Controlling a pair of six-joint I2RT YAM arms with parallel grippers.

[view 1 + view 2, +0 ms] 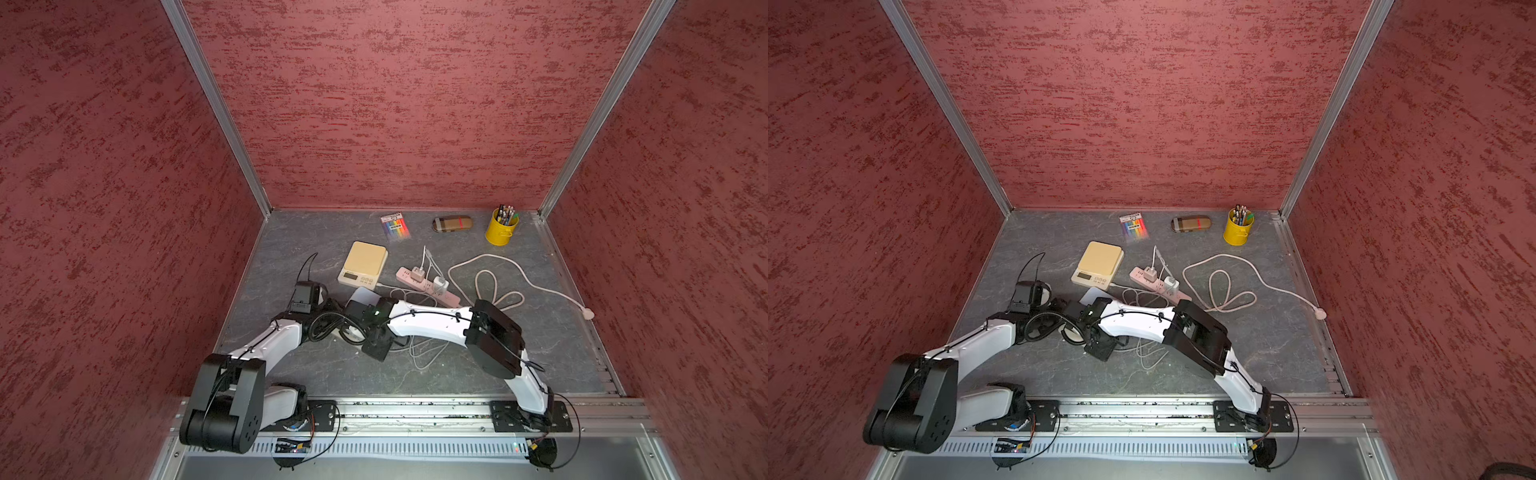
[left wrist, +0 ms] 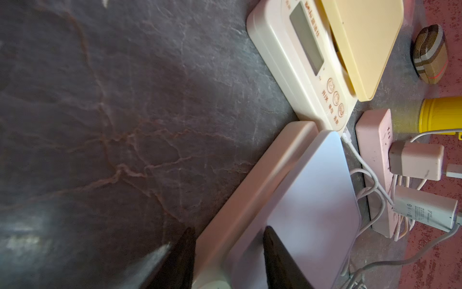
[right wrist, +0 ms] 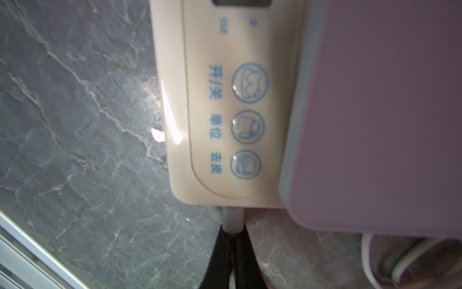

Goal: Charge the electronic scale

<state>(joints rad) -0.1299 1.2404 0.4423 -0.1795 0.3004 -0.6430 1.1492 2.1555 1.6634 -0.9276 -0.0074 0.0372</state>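
Note:
The electronic scale (image 2: 300,200), white with a pale lavender platform, lies near the middle of the table and peeks out beside the wrists in both top views (image 1: 363,296) (image 1: 1094,296). My left gripper (image 2: 229,229) is part open across its near edge, one finger outside the rim and the other on the platform. In the right wrist view its panel (image 3: 225,125) carries blue button labels. My right gripper (image 3: 233,231) is shut on a white cable plug (image 3: 232,217), whose tip meets the scale's side edge.
A second scale (image 1: 365,257) with a yellow platform stands just behind, a white cable at its corner. To the right lies a pink power strip (image 1: 426,286) with two white chargers and looped cords (image 1: 494,286). A marker pack (image 1: 395,226), a case (image 1: 452,223) and a yellow pen cup (image 1: 501,228) line the back.

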